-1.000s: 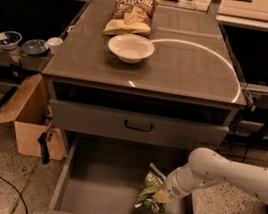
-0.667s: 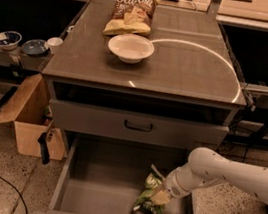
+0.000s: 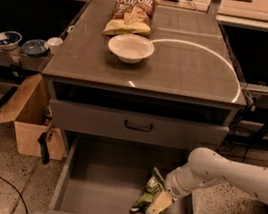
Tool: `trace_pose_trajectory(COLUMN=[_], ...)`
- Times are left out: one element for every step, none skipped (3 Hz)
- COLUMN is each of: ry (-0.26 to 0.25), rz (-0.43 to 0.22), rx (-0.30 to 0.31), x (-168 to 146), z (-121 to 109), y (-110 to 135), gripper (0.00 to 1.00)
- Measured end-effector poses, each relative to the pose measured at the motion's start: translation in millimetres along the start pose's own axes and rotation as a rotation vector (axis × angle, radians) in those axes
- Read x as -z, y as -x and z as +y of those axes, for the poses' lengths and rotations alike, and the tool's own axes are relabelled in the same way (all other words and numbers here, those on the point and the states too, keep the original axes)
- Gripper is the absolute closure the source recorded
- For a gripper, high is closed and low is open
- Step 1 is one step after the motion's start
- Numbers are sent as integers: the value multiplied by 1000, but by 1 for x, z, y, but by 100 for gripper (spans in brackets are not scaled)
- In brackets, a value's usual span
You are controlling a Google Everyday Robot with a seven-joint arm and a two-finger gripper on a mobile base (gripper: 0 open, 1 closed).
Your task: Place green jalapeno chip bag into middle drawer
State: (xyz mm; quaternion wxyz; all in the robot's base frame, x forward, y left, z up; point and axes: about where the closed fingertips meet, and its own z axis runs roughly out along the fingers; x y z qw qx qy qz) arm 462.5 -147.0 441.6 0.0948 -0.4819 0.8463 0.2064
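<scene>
The green jalapeno chip bag [image 3: 148, 196] is a crinkled green bag with white print, low inside the open middle drawer [image 3: 100, 190], at its right side near the floor. My gripper [image 3: 160, 205] comes in from the right on a white arm and is down inside the drawer, right at the bag's lower right edge. A pale fingertip [image 3: 158, 203] overlaps the bag. The bag leans tilted, its top toward the back.
On the cabinet top stand a white bowl [image 3: 131, 47] and a brown-and-yellow Sea Salt bag [image 3: 131, 15]. A shut drawer front with a black handle [image 3: 138, 126] sits above the open drawer. A cardboard box [image 3: 30, 120] stands at the left, bowls [image 3: 7, 39] on a side shelf.
The gripper has opened fully, and the green bag is about where it was inside the drawer. Nothing else has moved.
</scene>
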Motion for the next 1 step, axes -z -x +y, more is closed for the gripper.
trace_pose_trajectory(ry=[0], rz=[0], rx=[0], x=[0], z=[0], y=[0], gripper=[0])
